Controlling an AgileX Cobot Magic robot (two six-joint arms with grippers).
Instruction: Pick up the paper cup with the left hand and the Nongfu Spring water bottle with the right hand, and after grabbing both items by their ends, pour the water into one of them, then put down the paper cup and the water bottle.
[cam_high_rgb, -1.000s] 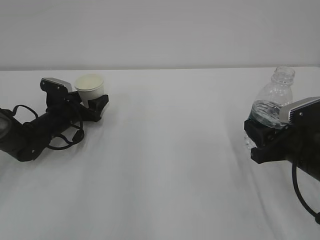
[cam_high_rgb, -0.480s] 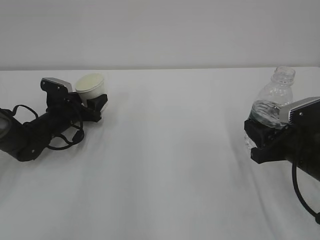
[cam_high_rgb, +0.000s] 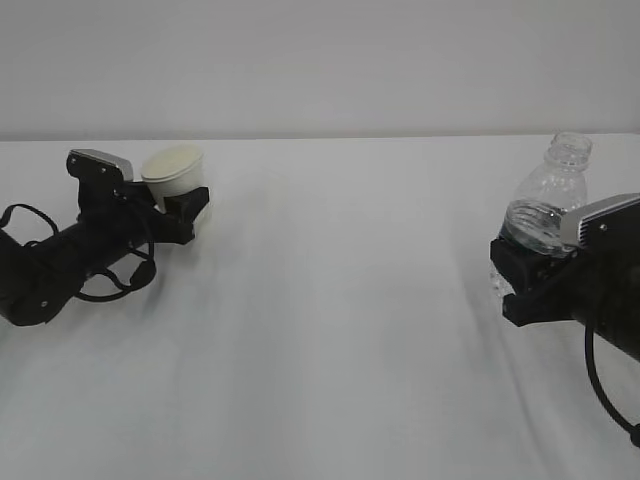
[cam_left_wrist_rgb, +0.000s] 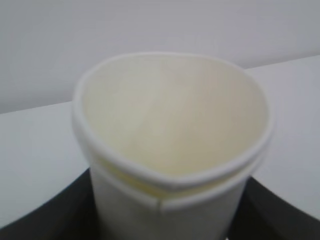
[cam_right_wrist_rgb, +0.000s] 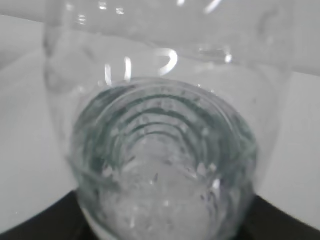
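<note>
Exterior view: left claw (cam_high_rgb: 185, 212) gripping paper cup (cam_high_rgb: 172, 170) low, rim deformed, mouth up to receive. Right claw (cam_high_rgb: 520, 280) clasping Nongfu Spring water bottle (cam_high_rgb: 548, 195) low, upright, neck free for pouring. White worktop (cam_high_rgb: 330, 320).

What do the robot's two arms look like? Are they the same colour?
Yes, both are black. The left arm is a thick round tube with thin black cables looping beside it, a light grey camera block on top, and a chunky black left gripper at its tip. The right arm has a blocky black right gripper, a pale grey camera block, and a black cable hanging below.
</note>
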